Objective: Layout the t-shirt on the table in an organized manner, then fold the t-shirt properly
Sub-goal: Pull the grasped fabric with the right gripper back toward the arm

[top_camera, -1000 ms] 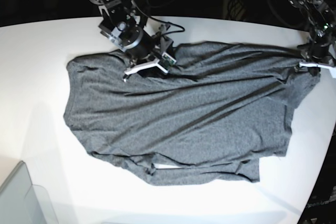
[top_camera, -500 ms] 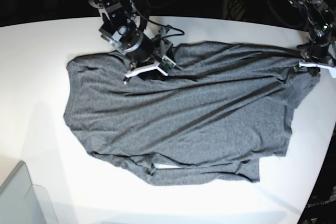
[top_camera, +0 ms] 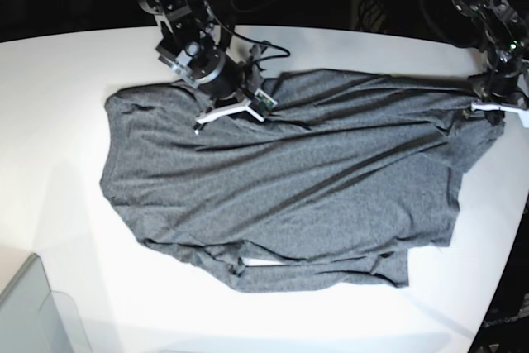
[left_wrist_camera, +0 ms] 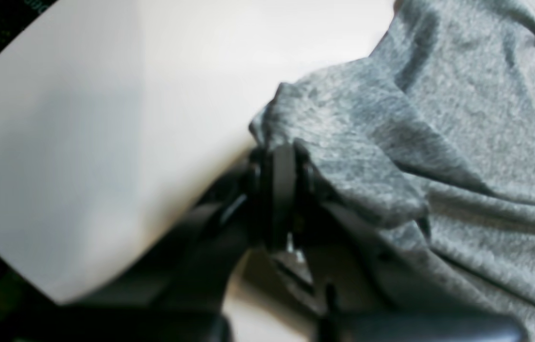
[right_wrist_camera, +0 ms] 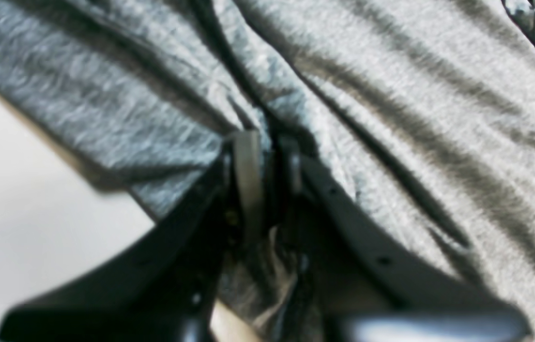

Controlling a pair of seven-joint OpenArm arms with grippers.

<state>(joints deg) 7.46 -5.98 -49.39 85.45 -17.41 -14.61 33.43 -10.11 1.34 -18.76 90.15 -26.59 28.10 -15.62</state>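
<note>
The t-shirt (top_camera: 289, 188) lies spread on the white counter (top_camera: 58, 105), its long axis running from 9 o'clock to 3 o'clock in the base view, creases slanting toward 2 o'clock. Which end is the neck I cannot tell. No print, label or writing shows on the cloth. The left gripper (top_camera: 494, 103), at the shirt's 3 o'clock corner, has its jaws pinched on a bunched fold. The right gripper (top_camera: 231, 107), at the 11 o'clock edge, has its jaws drawn narrow with cloth gathered between them.
</note>
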